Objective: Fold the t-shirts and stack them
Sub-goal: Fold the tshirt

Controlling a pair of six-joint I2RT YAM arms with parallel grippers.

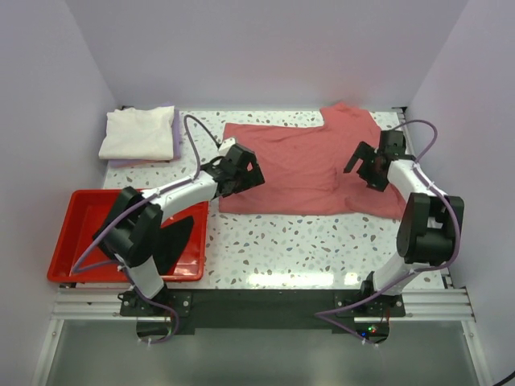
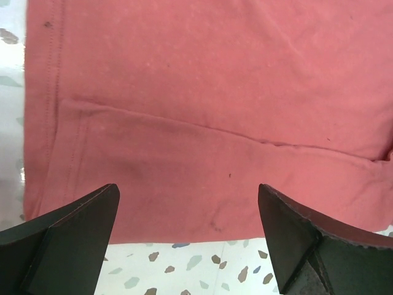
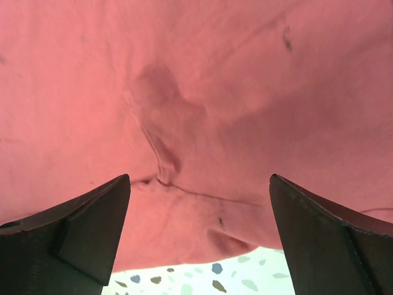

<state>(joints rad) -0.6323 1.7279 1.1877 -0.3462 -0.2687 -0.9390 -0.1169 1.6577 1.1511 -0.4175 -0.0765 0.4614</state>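
Folding the salmon t-shirt (image 1: 306, 165), spread flat on the bench (image 1: 322, 241) at upper centre. Hovering above its lower edge with left pincer (image 1: 244, 173) and right pincer (image 1: 364, 167) released. Probably calls for pinching that edge, then folding upward.

My left arm (image 1: 173, 193) covers part of the black cloth (image 1: 179, 237) in the red plastic tray (image 1: 72, 241); only a lavender cloth edge (image 1: 175, 137) shows under the folded cream-white shirt (image 1: 138, 133).

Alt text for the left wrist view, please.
A salmon-red t-shirt fills most of the frame, lying flat with a fold line across it, above a strip of speckled table. The open left pincer frames it, dark fingers at the bottom corners.
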